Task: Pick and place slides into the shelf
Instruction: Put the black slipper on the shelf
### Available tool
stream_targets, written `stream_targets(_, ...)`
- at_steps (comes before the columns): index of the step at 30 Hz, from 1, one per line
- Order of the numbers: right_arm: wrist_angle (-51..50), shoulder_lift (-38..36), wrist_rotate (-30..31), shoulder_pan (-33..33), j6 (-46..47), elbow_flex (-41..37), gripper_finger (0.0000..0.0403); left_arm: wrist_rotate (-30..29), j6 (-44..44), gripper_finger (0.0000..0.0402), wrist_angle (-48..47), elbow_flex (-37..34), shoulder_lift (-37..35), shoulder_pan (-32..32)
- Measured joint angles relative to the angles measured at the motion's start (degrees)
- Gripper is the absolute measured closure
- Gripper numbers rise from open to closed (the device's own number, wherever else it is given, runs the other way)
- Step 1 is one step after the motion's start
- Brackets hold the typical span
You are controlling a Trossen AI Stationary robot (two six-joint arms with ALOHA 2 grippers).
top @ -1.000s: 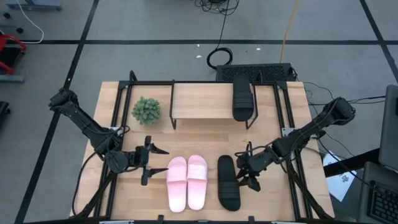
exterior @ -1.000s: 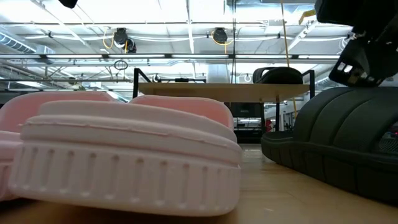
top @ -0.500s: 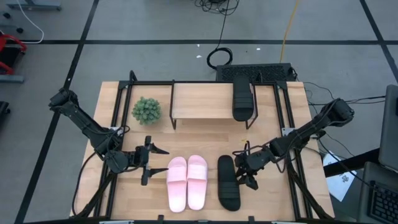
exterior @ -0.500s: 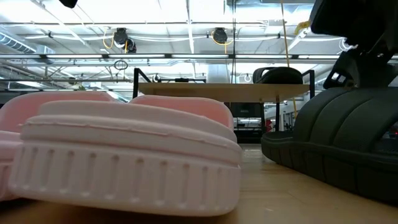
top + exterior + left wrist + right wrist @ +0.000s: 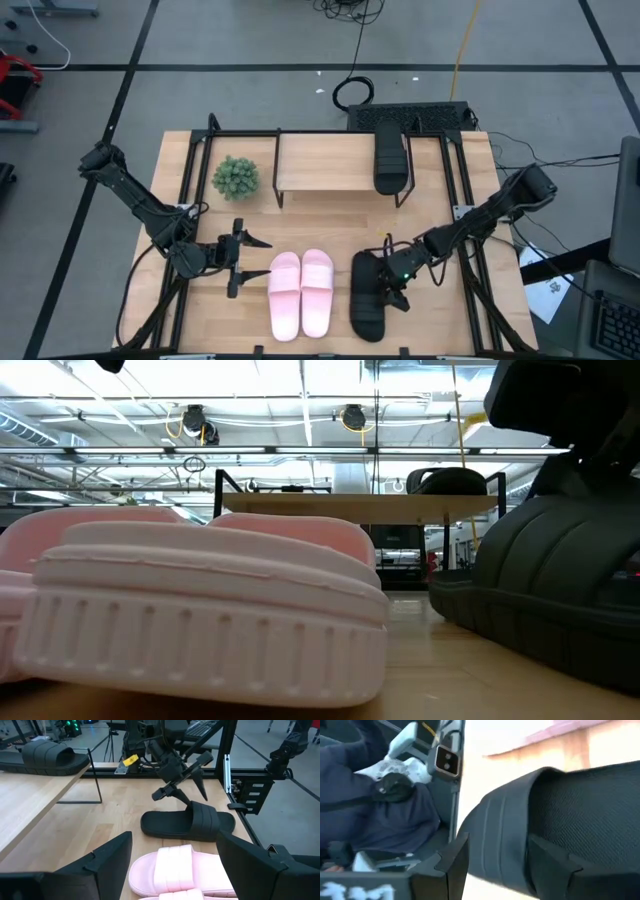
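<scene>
A black slide lies flat on the table next to the pink pair. My right gripper is open at the black slide's strap, which fills the space between its fingers in the right wrist view. A second black slide sits on the shelf's light wood top board. My left gripper waits open just left of the pink pair, touching nothing. In the low view the pink slide and the black slide fill the foreground. My right gripper comes at the black slide slanting down from the table's right, fingers spread. One fingertip meets the strap's edge on the footbed side; the other finger hangs in the air over the strap. The slide rests on its sole on the table.
A small green potted plant stands left of the shelf. Black frame rails run along the table's left and right sides. Bare wood lies between the shelf and the slides. A seated person in dark clothing shows beyond the table.
My right gripper has moved toward the table's left and down onto the black slide's strap, staying open. In the low view the black slide has shifted slightly. The left arm and the pink pair have kept still.
</scene>
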Motion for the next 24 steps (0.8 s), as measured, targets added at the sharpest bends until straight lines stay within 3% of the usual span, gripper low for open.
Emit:
stream_targets(13,1.13,1.91,-2.21,0.04,0.21,0.00,0.0227,0.04,-0.04,0.0108,-0.39,0.00,0.00,0.00)
stream_targets(24,1.46,1.91,-3.22,0.00,-0.30,0.00,0.0274,0.04,-0.04,0.0108,-0.44,0.00,0.00,0.00)
